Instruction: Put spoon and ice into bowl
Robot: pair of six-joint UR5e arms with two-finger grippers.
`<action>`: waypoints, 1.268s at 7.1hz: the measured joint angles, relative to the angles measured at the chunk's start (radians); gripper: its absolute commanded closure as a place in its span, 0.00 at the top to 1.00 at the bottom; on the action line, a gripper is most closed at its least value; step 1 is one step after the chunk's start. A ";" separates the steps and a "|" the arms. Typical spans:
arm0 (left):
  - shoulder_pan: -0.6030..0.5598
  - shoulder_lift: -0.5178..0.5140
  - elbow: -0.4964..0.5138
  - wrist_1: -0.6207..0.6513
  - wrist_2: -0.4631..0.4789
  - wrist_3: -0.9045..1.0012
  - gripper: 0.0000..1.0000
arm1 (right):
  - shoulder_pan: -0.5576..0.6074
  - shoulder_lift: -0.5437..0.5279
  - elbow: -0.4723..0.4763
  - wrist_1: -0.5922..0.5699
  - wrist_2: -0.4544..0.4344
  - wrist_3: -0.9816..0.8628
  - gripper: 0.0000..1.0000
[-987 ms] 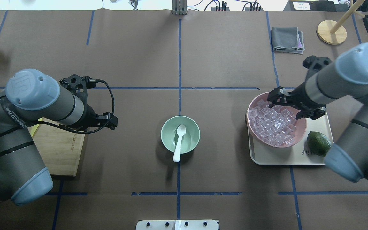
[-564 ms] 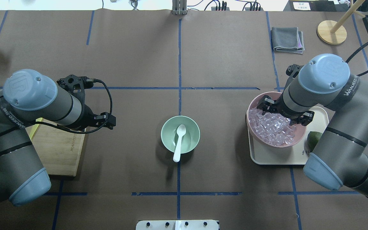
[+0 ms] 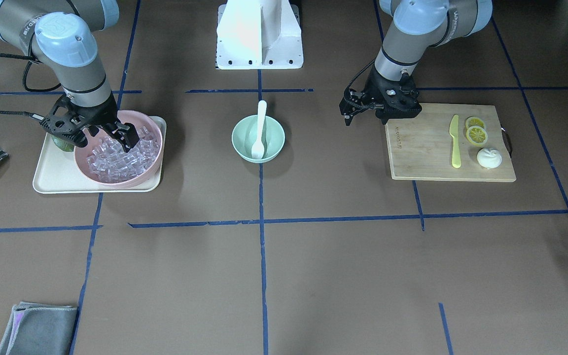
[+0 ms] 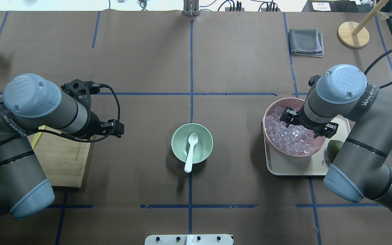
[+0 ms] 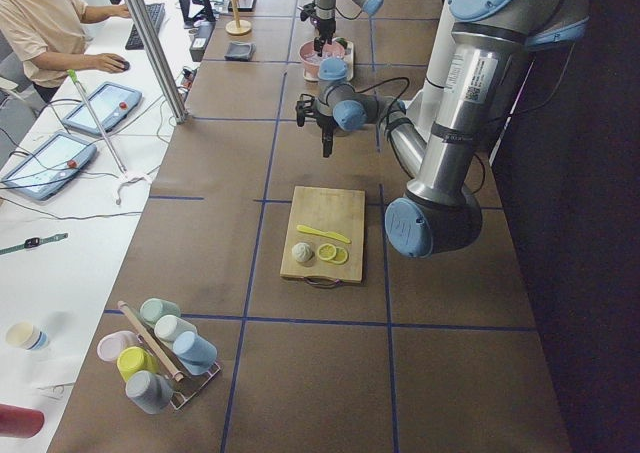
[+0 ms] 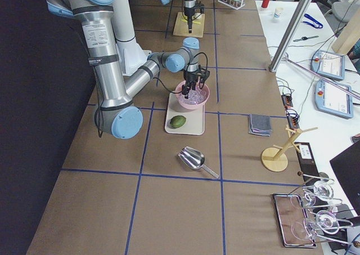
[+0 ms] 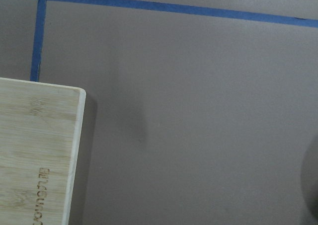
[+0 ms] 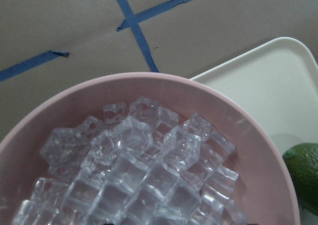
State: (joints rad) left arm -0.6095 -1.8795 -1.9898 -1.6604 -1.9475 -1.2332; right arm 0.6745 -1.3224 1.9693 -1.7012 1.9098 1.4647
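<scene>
The white spoon point(image 4: 191, 149) lies in the mint-green bowl point(image 4: 176, 136) at the table's middle, its handle sticking out over the near rim; both also show in the front view, the spoon point(image 3: 261, 128) and the bowl point(image 3: 277, 143). The ice point(image 4: 286, 136) is heaped in a pink bowl point(image 4: 271, 112) on the right and fills the right wrist view point(image 8: 139, 170). My right gripper point(image 3: 101, 140) is open, pointing down, its fingertips just over the ice. My left gripper point(image 3: 386, 114) hangs above bare table beside the cutting board; it is open.
The pink bowl stands on a cream tray point(image 4: 294, 168) beside a green avocado point(image 4: 333, 147). A wooden cutting board point(image 3: 427, 148) holds a yellow knife point(image 3: 455, 140) and lemon slices. A grey cloth point(image 4: 305, 41), a wooden stand point(image 4: 353, 34) and a metal scoop point(image 6: 194, 155) lie beyond.
My right arm has swung its wrist round over the pink bowl, and the gripper now points down closer to the ice. The left arm, spoon and green bowl have hardly moved.
</scene>
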 measured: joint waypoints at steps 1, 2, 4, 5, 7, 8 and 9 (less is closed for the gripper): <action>0.000 0.001 -0.004 0.000 0.000 0.000 0.99 | -0.003 0.001 -0.003 0.000 0.000 0.000 0.90; -0.001 0.002 -0.006 0.000 -0.001 0.000 0.99 | -0.009 0.003 -0.006 0.000 0.001 0.001 0.88; -0.001 0.004 -0.007 -0.001 -0.001 0.000 0.99 | -0.021 0.005 -0.010 0.000 0.001 0.001 0.77; -0.001 0.005 -0.007 -0.001 -0.001 0.000 0.99 | -0.024 0.007 -0.012 0.000 0.001 0.001 0.73; -0.001 0.006 -0.008 -0.001 -0.001 0.000 0.99 | -0.025 0.010 -0.018 0.000 -0.001 0.002 0.69; -0.001 0.006 -0.009 -0.001 -0.001 0.000 0.99 | -0.026 0.010 -0.019 0.000 -0.002 0.002 0.66; -0.001 0.006 -0.009 -0.001 -0.001 0.000 0.99 | -0.026 0.011 -0.019 0.001 -0.003 0.002 0.58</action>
State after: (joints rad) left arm -0.6105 -1.8730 -1.9985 -1.6613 -1.9481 -1.2333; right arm 0.6490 -1.3118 1.9501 -1.7006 1.9066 1.4672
